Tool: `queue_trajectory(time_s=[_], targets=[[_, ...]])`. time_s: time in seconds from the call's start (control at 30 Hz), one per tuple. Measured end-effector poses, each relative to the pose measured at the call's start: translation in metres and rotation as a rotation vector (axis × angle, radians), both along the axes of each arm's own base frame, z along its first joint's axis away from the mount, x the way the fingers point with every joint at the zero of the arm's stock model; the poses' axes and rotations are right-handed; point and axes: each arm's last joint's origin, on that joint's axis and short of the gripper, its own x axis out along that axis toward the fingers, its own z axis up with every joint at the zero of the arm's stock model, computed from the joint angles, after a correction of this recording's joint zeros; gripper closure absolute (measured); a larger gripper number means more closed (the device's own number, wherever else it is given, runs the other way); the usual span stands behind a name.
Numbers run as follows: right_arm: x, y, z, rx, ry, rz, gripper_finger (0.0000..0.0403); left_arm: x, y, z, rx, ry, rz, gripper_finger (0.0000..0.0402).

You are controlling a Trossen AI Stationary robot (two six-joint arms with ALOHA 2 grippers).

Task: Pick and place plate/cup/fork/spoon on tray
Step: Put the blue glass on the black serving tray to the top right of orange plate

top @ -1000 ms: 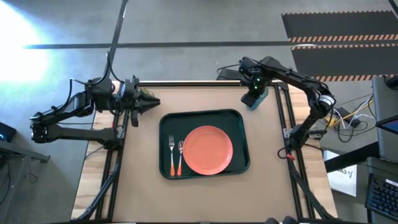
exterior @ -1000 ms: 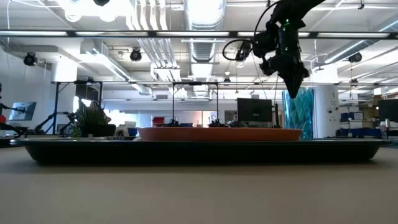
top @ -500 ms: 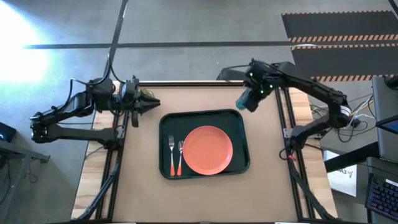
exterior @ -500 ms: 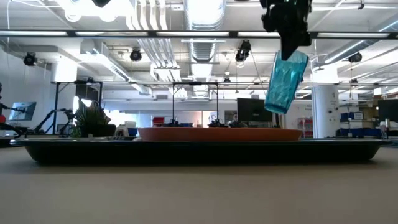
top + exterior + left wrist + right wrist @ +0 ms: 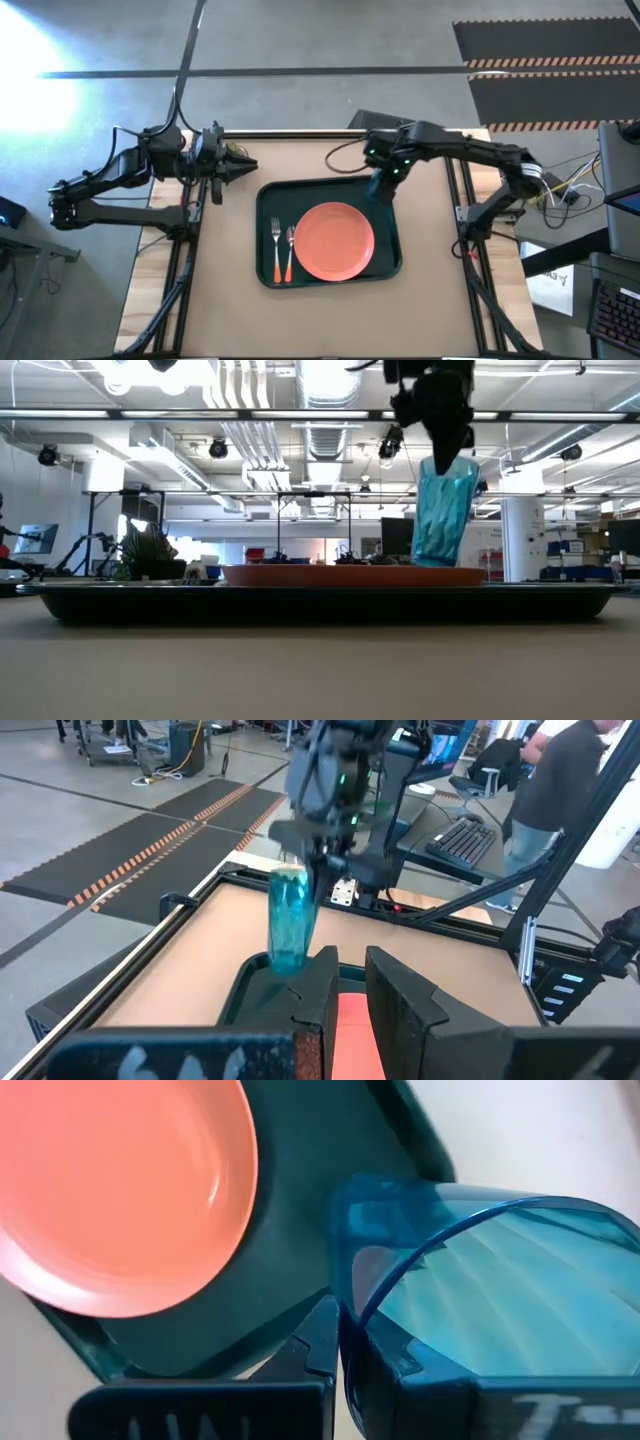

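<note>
Tabletop tray (image 5: 268,197) waits; right gripper (image 5: 382,177) pinches the cup (image 5: 440,510) by its rim — light, slick, thin-walled plastic.

A translucent, faceted plastic cup (image 5: 441,510) is seen; the plate (image 5: 120,1190) looks smooth and glossy, the table (image 5: 230,310) matt like cardboard.

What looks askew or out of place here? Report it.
Nothing stands out. The fork and spoon lie parallel on the tray beside the plate. The right claw holds the cup slightly tilted above the tray's far right corner, not yet set down. Nothing is spilled.
</note>
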Motion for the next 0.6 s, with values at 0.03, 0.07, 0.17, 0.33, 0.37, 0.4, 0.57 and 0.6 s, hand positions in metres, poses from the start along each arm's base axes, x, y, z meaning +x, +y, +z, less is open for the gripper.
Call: queue_trajectory(time_s=[0.03,0.07,0.17,0.33,0.37,0.4,0.57,0.6], targets=[[0.004,-0.001,-0.005,0.003,0.012,0.008,0.0394,0.0,0.0,0.0,0.0,0.0,0.0,0.0365],[0.008,-0.002,-0.01,0.01,0.031,0.016,0.0394,0.0,0.0,0.0,0.0,0.0,0.0,0.0365],[0.019,-0.005,-0.026,0.047,0.078,0.036,0.0394,0.0,0.0,0.0,0.0,0.0,0.0,0.0365],[0.033,-0.005,-0.045,0.058,0.117,0.087,0.0394,-0.001,0.0,-0.001,-0.004,0.016,0.0,0.0365],[0.035,-0.005,-0.046,0.056,0.116,0.093,0.0394,-0.001,0.0,-0.002,-0.006,0.023,0.0,0.0365],[0.037,-0.005,-0.048,0.055,0.11,0.098,0.0394,-0.001,0.0,-0.003,-0.008,0.03,0.0,0.0365],[0.043,-0.004,-0.049,0.057,0.067,0.099,0.0394,-0.001,0.0,-0.004,-0.01,0.036,0.0,0.0365],[0.042,-0.004,-0.048,0.056,0.064,0.098,0.0394,-0.001,0.0,-0.004,-0.01,0.038,0.0,0.0365]])
